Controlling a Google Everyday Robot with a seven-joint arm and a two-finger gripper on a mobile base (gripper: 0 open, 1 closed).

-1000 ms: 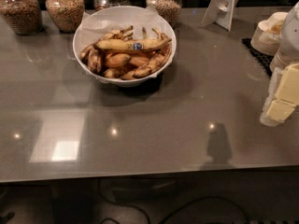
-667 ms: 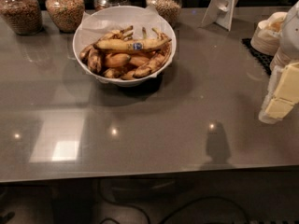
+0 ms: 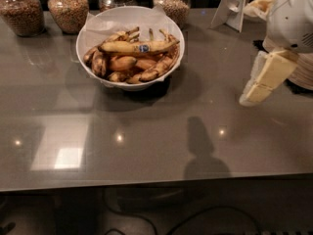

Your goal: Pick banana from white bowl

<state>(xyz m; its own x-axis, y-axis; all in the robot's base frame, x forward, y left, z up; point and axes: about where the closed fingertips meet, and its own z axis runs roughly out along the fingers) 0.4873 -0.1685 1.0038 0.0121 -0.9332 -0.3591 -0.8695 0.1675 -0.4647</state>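
approach step: my gripper (image 3: 252, 96) hangs over the bench (image 3: 146, 136) at right, empty, jaws' state i can't tell. the banana (image 3: 137, 46) lies topmost in the white bowl (image 3: 128, 10), well apart. next i'd reach left, then descend.

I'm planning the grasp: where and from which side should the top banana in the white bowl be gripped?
Probably the top banana at its middle, from straight above: it lies sideways, uncovered, atop the pile in the white bowl. The end effector hangs right of it.
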